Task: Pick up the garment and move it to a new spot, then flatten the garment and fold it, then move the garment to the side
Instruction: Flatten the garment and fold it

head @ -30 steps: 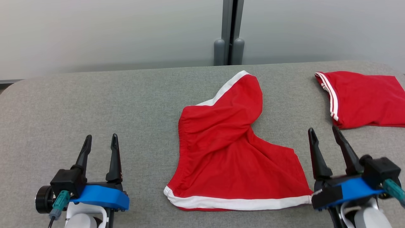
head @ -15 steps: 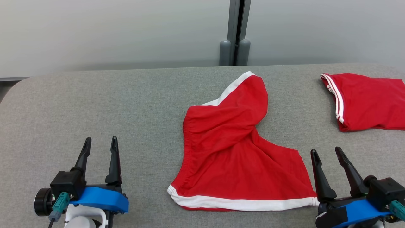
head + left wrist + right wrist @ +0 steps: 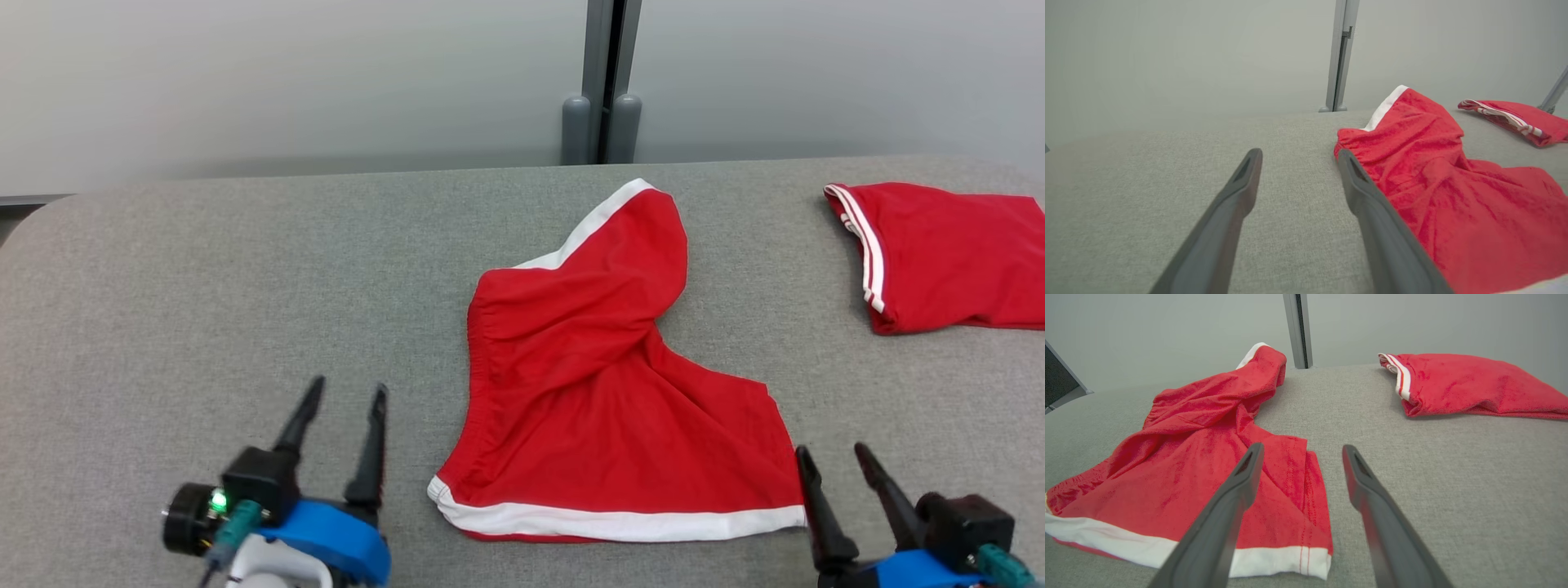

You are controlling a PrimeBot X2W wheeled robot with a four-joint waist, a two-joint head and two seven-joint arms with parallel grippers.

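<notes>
**Rumpled red shorts [image 3: 604, 392] are lying mid-way across a grey table [image 3: 204, 286], with a robot arm on each side**

The shorts are sitting neither flat nor folded, one leg bunching toward the far edge. The left gripper [image 3: 349, 385] is hovering just beside the waistband side and the right gripper [image 3: 831, 449] near the white-hemmed corner. Both are spreading their fingers wide and gripping nothing, seemingly to take opposite edges for lifting or flattening. A second red garment [image 3: 947, 253] is resting folded, well apart at far right.
</notes>
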